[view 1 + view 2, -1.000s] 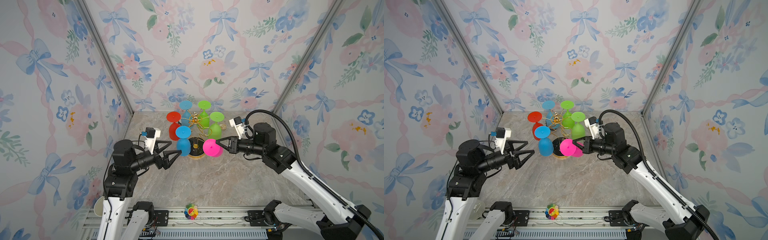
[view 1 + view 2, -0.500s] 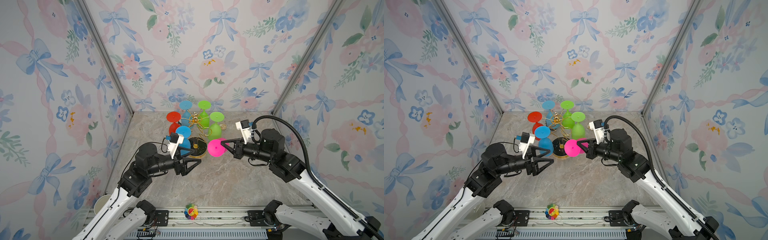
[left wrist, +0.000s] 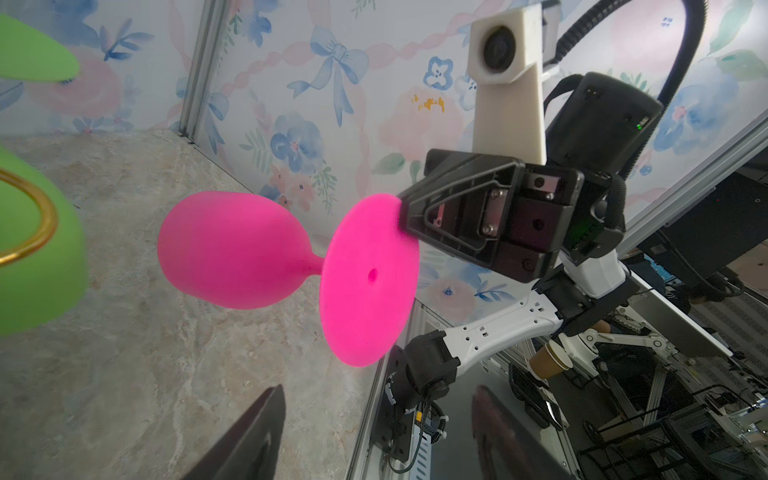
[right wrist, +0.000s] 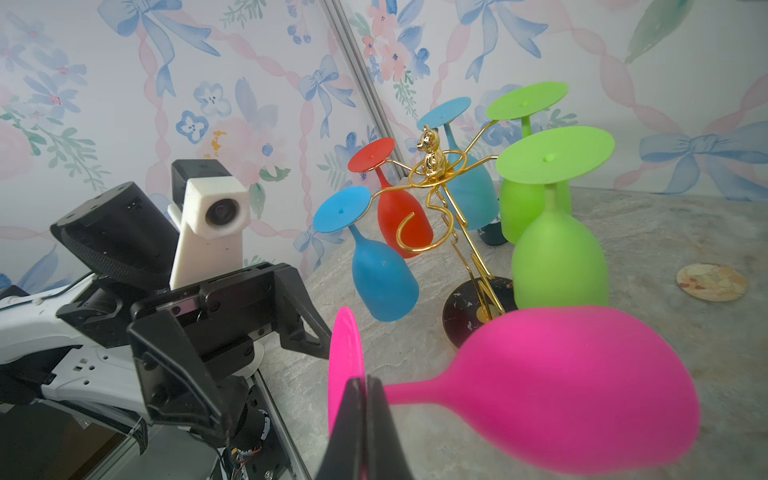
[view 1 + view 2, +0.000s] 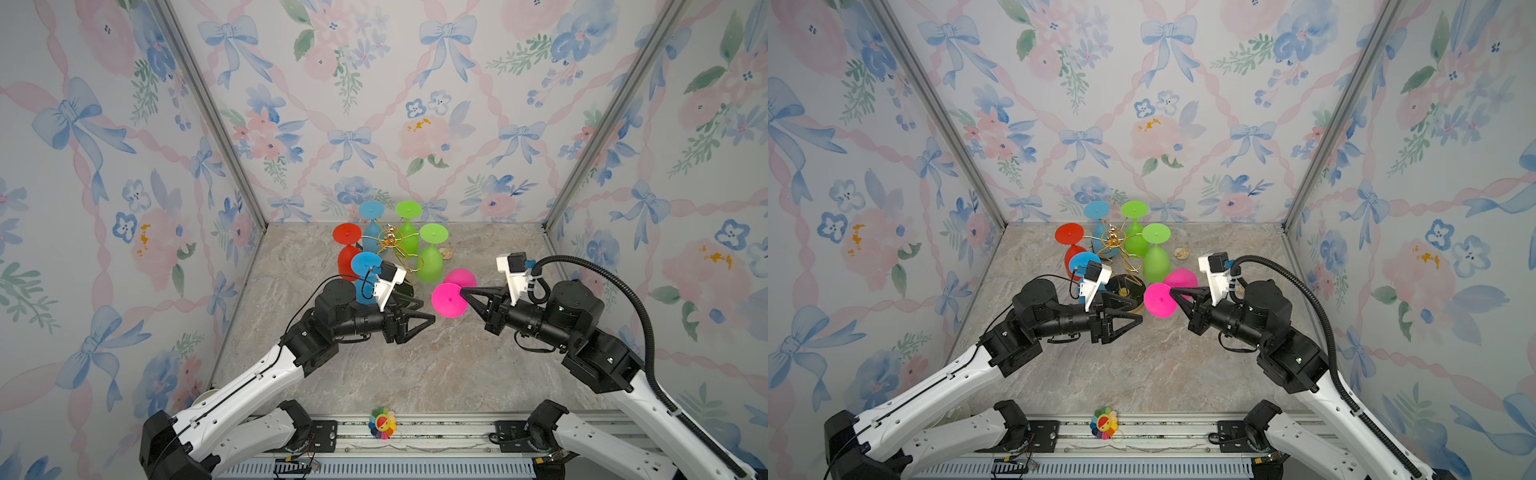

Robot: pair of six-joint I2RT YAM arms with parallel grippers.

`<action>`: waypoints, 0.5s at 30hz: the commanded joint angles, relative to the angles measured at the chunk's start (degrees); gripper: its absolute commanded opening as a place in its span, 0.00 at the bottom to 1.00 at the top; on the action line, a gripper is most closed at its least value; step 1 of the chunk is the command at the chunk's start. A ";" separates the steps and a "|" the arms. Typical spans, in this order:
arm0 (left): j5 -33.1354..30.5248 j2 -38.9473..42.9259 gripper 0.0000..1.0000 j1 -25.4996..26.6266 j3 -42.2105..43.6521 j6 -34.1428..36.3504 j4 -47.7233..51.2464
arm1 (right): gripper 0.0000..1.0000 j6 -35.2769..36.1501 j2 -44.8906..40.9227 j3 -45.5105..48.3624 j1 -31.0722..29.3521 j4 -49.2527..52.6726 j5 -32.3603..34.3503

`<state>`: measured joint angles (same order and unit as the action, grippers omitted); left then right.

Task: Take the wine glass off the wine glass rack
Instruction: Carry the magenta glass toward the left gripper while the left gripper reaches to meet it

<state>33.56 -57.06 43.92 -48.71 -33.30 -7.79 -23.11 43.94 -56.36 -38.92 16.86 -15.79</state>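
Observation:
A pink wine glass lies sideways in the air, in front of and to the right of the wine glass rack, clear of its gold arms. My right gripper is shut on the rim of the glass's round foot. The bowl points toward the back wall. My left gripper is open just left of the foot, with nothing between its fingers. The foot sits ahead of its tips.
Red, blue and green glasses hang upside down on the rack, whose black base stands on the marble floor. A round coaster lies right of the rack. Walls close in on three sides. A flower toy sits on the front rail.
My left arm has swung in from the left to just beside the pink glass, its jaws a little narrower. My right gripper has carried the glass slightly right and forward, away from the rack.

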 commanded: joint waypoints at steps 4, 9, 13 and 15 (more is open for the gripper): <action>4.04 -2.35 0.70 0.55 -0.85 -6.04 -12.46 | 0.00 1.15 -1.81 1.76 -0.90 -3.99 -0.64; 4.56 -4.13 0.67 0.90 -1.73 -5.86 -12.51 | 0.00 0.88 -3.15 3.32 -1.29 -6.96 -0.73; 5.24 -4.90 0.64 1.08 -2.31 -5.95 -12.51 | 0.00 0.96 -3.51 3.92 -1.40 -8.43 -0.75; 5.45 -5.10 0.62 1.25 -2.44 -5.92 -12.55 | 0.00 1.07 -3.53 4.19 -1.51 -9.18 -0.74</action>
<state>37.39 -62.00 44.69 -49.41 -38.87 -18.39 -22.85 41.08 -53.10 -39.57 11.44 -16.05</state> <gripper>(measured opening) 0.625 0.046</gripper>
